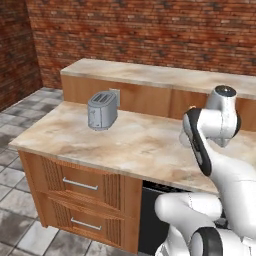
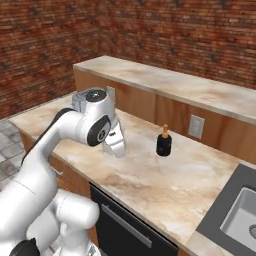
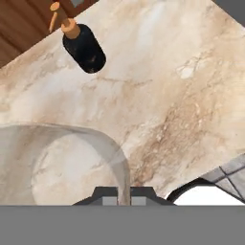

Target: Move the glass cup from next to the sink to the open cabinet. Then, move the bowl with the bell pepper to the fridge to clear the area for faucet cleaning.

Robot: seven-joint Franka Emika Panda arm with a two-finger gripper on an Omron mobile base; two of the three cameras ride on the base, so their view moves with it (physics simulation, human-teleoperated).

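Observation:
The glass cup (image 3: 72, 158) is a pale translucent tumbler, seen from above at the lower left of the hand view, over the marble counter (image 3: 172, 72). My gripper (image 3: 124, 195) is shut on the cup's right wall, with one fingertip on each side of the rim. In the right base view the arm bends low over the counter, left of a black bottle. The dark grey sink (image 2: 220, 215) with its steel basin lies at the lower right there. I cannot tell whether the cup's base touches the counter.
A black bottle with an orange top (image 2: 163, 142) (image 3: 83, 45) stands on the counter just beyond the cup. A grey toaster (image 1: 102, 110) sits at the far left by the raised wooden back ledge (image 1: 150, 75). A wall outlet (image 2: 196, 126) is behind the bottle.

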